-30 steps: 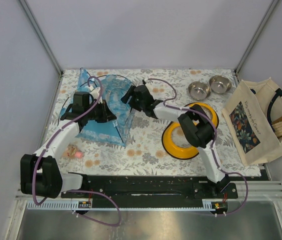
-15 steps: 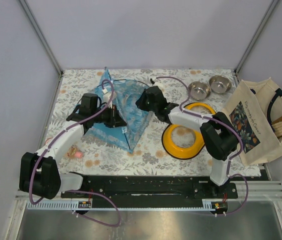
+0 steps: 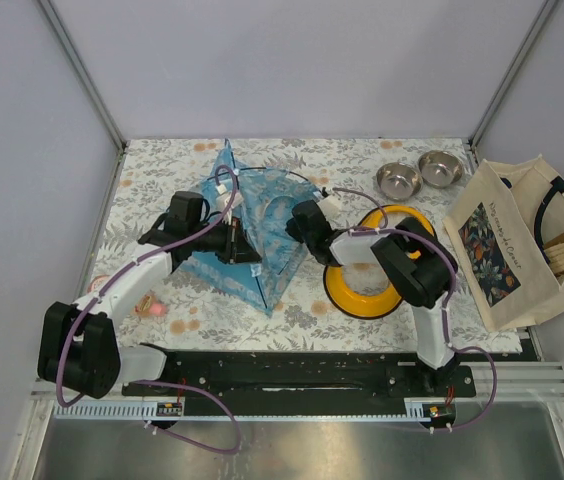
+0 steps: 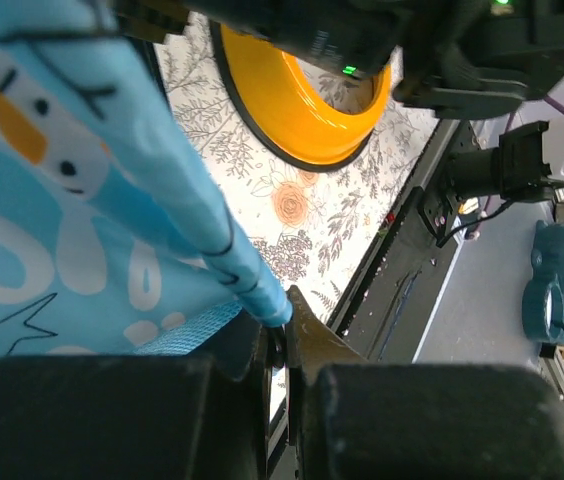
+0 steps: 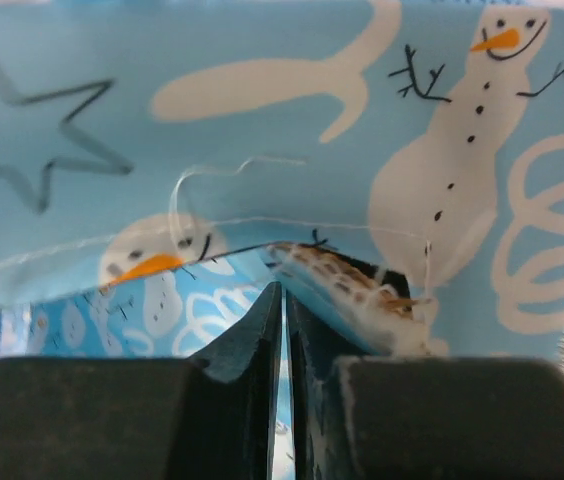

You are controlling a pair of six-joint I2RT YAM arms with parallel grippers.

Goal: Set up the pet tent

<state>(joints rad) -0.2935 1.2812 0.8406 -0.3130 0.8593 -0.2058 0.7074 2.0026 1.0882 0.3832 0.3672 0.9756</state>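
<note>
The pet tent point(image 3: 252, 235) stands as a crumpled blue peak near the middle of the flowered tablecloth point(image 3: 362, 160), between the two arms. The left gripper point(image 4: 280, 345) is clenched on it from the left: in its wrist view a thin blue-sleeved edge of the tent runs down into the shut fingers point(image 4: 112, 420) and ends right at their tips. The right gripper point(image 5: 276, 300) meets the tent's right side. Its fingers point(image 5: 442, 420) are pressed almost together, with a fold of snowman-print cloth at the tips and a thin strip of blue showing in the slit, so it grasps the fabric. Just right of the tent lies a yellow ring point(image 3: 354, 290), and the right arm reaches across it. Two steel bowls point(image 3: 399, 181) sit close together at the far right, beside a cloth bag point(image 3: 517, 250). A small pink thing point(image 3: 149, 306) lies near the left arm, too small to tell what it is.
</note>
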